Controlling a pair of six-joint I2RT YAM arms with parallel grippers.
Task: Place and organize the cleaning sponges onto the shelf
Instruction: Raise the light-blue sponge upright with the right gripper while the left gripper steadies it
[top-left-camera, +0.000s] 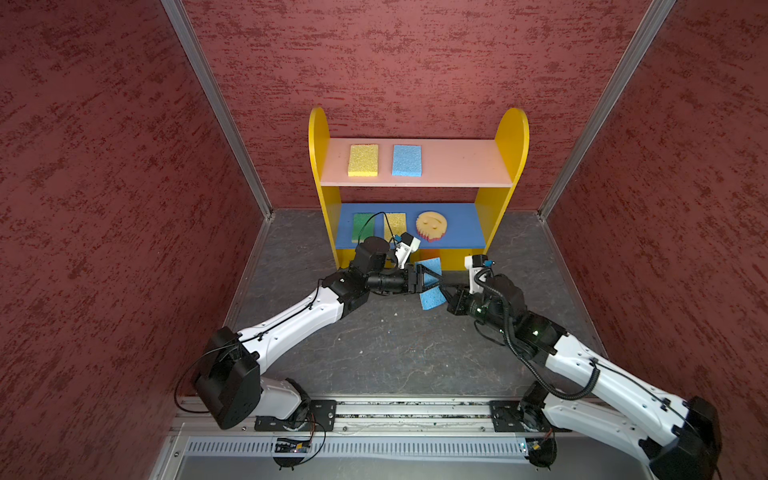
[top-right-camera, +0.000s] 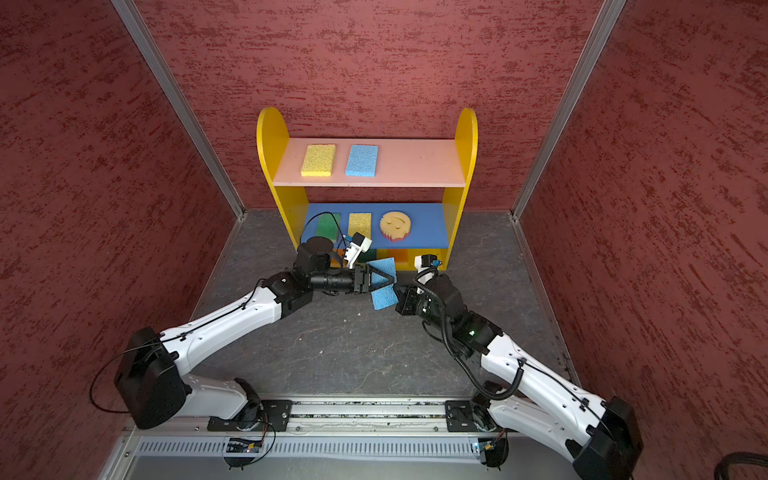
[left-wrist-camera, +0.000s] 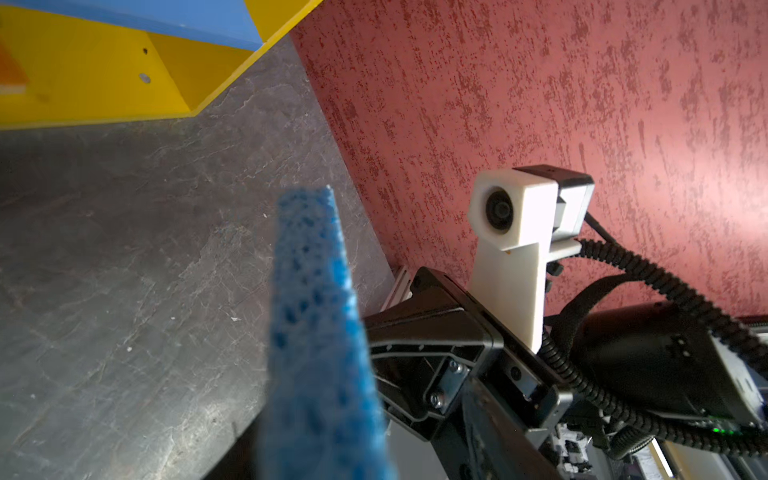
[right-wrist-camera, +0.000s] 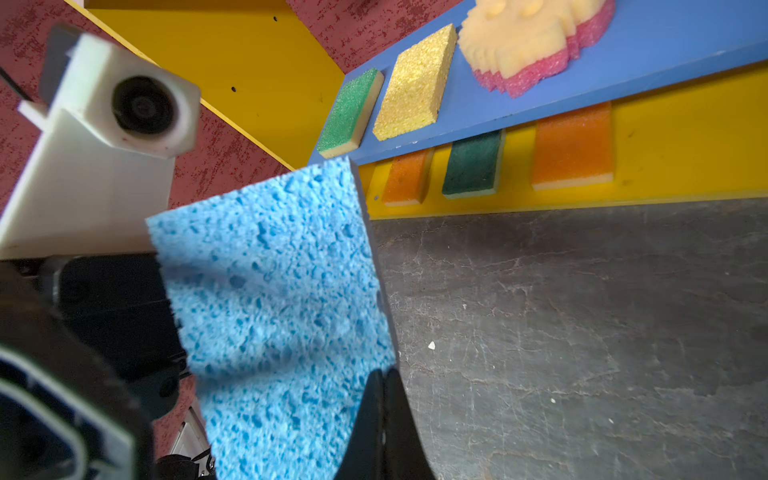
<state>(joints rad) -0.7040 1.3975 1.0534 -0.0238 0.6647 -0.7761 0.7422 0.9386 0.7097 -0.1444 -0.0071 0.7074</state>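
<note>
A blue sponge (top-left-camera: 430, 301) (top-right-camera: 382, 300) hangs on edge above the floor in front of the shelf (top-left-camera: 318, 137) (top-right-camera: 270, 137). My left gripper (top-left-camera: 437, 282) (top-right-camera: 392, 283) is closing across its thickness; in the left wrist view the blue sponge (left-wrist-camera: 311, 332) runs edge-on between the jaws. My right gripper (right-wrist-camera: 380, 376) (top-left-camera: 446, 292) pinches the sponge's edge, fingers pressed together. On the pink board lie a yellow sponge (top-left-camera: 363, 160) and a second blue sponge (top-left-camera: 406, 160). The blue board holds a green sponge (top-left-camera: 363, 226), a yellow sponge (top-left-camera: 394, 224) and the smiley sponge (top-left-camera: 431, 224).
On the yellow bottom board sit an orange sponge (right-wrist-camera: 405, 176), a dark green sponge (right-wrist-camera: 473, 164) and another orange sponge (right-wrist-camera: 573, 145). Red textured walls (top-left-camera: 124, 208) enclose the grey floor (top-left-camera: 395, 353) on three sides. The arms' base rail (top-left-camera: 415, 409) runs along the front.
</note>
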